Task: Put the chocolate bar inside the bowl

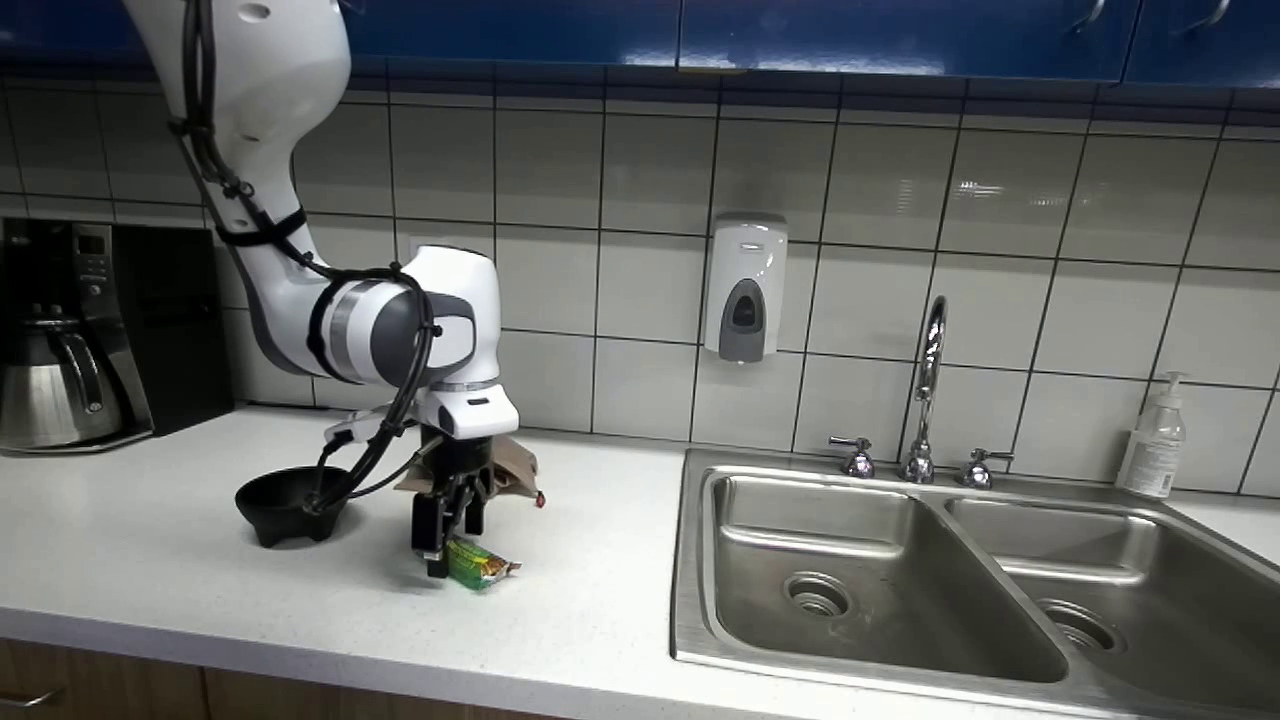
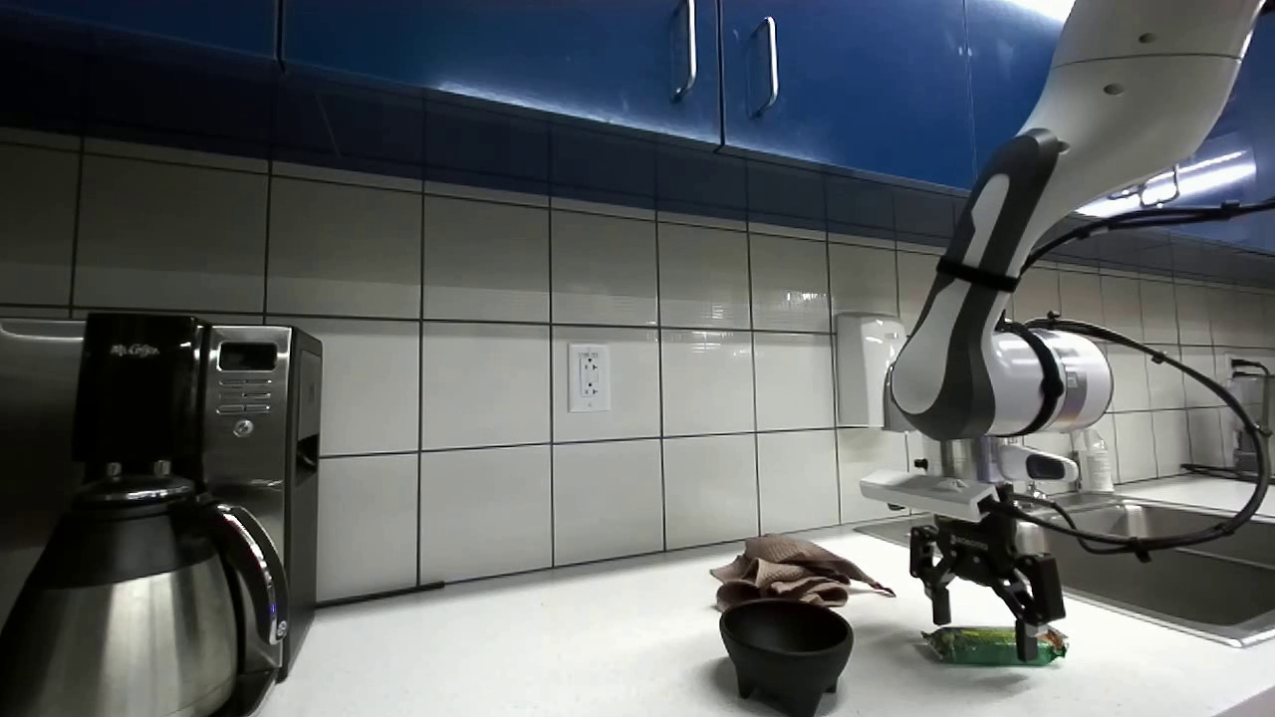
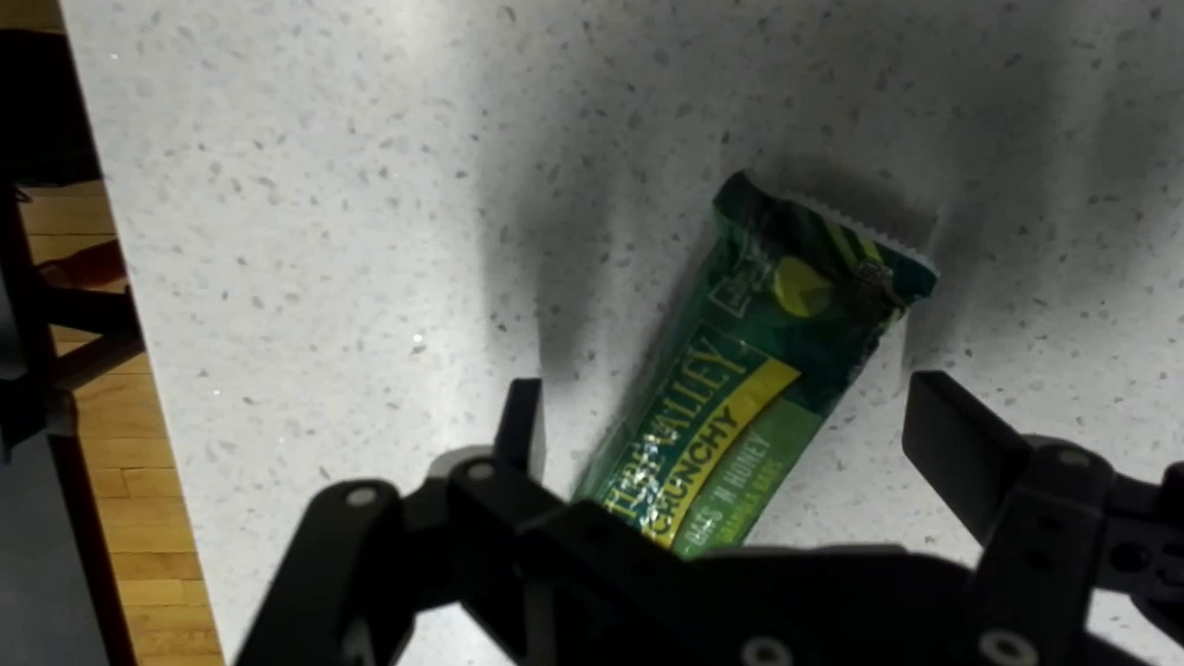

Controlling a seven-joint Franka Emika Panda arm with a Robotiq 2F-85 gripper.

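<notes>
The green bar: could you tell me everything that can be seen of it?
The bar lies on the speckled white counter, between bowl and sink. Its shiny, crinkled green wrapper looks like plastic, with a yellow band reading "CRUNCHY" and a jagged end. The open pincer has fingers on both sides, apparently not touching. In the wrist view it slants, partly hidden.

The bar (image 3: 740,388) looks crinkly and shiny, the bowl (image 2: 787,665) dull, the sink (image 1: 900,620) smooth metal, the tiles (image 1: 650,285) glossy.

The speckled white counter (image 1: 600,560) carries a bowl (image 2: 789,657), a bar (image 2: 976,645), a crumpled cloth (image 2: 782,576) and a coffee maker (image 1: 130,330).
</notes>
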